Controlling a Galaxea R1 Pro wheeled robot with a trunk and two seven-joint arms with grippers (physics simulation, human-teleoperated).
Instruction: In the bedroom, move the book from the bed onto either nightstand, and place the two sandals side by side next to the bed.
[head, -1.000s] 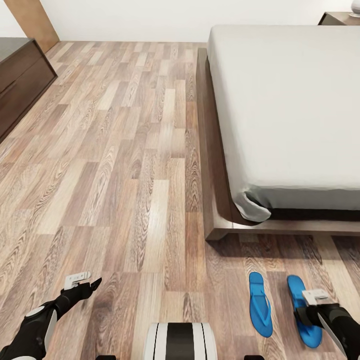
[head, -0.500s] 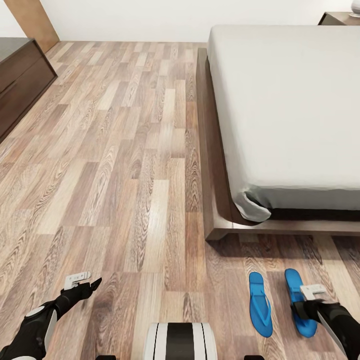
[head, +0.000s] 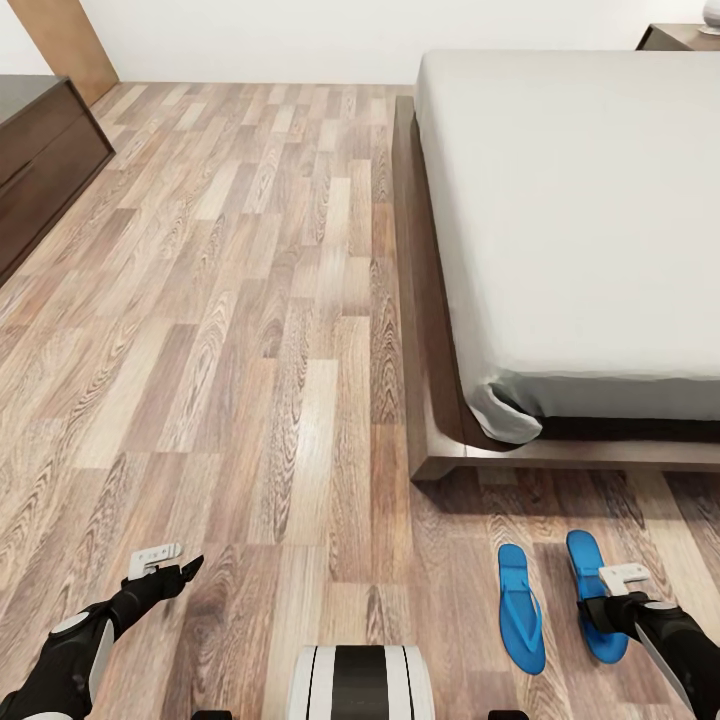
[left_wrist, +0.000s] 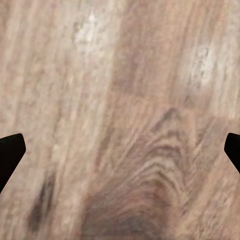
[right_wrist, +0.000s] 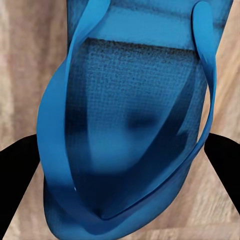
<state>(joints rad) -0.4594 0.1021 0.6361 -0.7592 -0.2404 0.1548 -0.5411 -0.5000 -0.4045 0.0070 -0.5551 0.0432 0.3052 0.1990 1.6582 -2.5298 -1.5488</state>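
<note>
Two bright-blue sandals lie on the wood floor just past the foot of the bed (head: 580, 220). One sandal (head: 520, 608) rests flat by itself. My right gripper (head: 604, 612) is shut on the other sandal (head: 586, 562), just to its right. In the right wrist view that sandal (right_wrist: 125, 100) sits between the dark fingertips (right_wrist: 17, 165), straps up. My left gripper (head: 168, 574) hangs open over bare floor at the lower left, its fingertips (left_wrist: 10, 152) wide apart. The book is out of view. A nightstand (head: 675, 38) shows at the bed's far corner.
The bed's dark wooden frame (head: 428, 400) juts out at floor level beside the sandals. A dark dresser (head: 40, 150) stands along the left wall, with a wooden panel (head: 70, 40) behind it. Wide open floor lies between dresser and bed. My base (head: 360, 685) shows at the bottom.
My right gripper has drawn the held sandal toward the bed and slightly closer to the other sandal. The left arm and the other sandal have stayed put.
</note>
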